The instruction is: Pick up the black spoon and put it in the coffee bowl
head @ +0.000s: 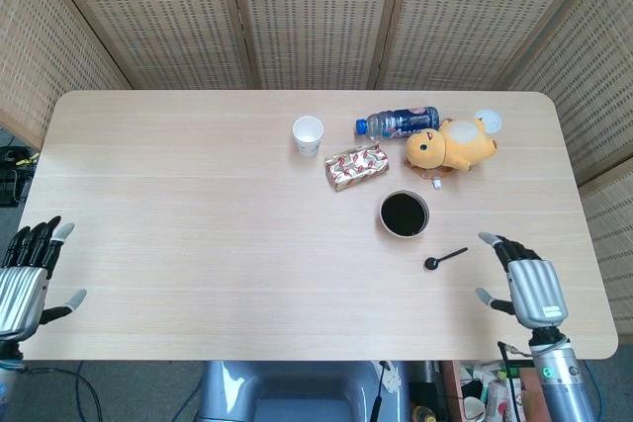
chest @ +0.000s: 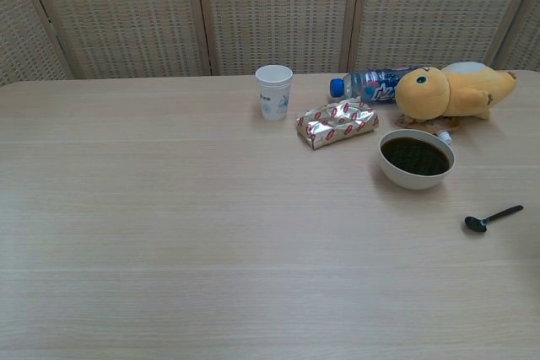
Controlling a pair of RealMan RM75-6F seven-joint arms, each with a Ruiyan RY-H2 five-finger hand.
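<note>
The black spoon [head: 445, 259] lies flat on the table, bowl end pointing left; the chest view shows the spoon [chest: 492, 218] near the right edge. Just behind it stands the white coffee bowl [head: 405, 214], full of dark coffee, also seen as the bowl [chest: 416, 158] in the chest view. My right hand [head: 524, 282] hovers open a short way right of the spoon, fingers apart, holding nothing. My left hand [head: 27, 274] is open at the table's near left corner, far from both. Neither hand shows in the chest view.
A yellow plush toy [head: 450, 145], a blue-labelled bottle [head: 398, 122] lying down, a foil snack packet [head: 356, 165] and a white paper cup [head: 308, 134] sit behind the bowl. Wicker screens close off the back and sides.
</note>
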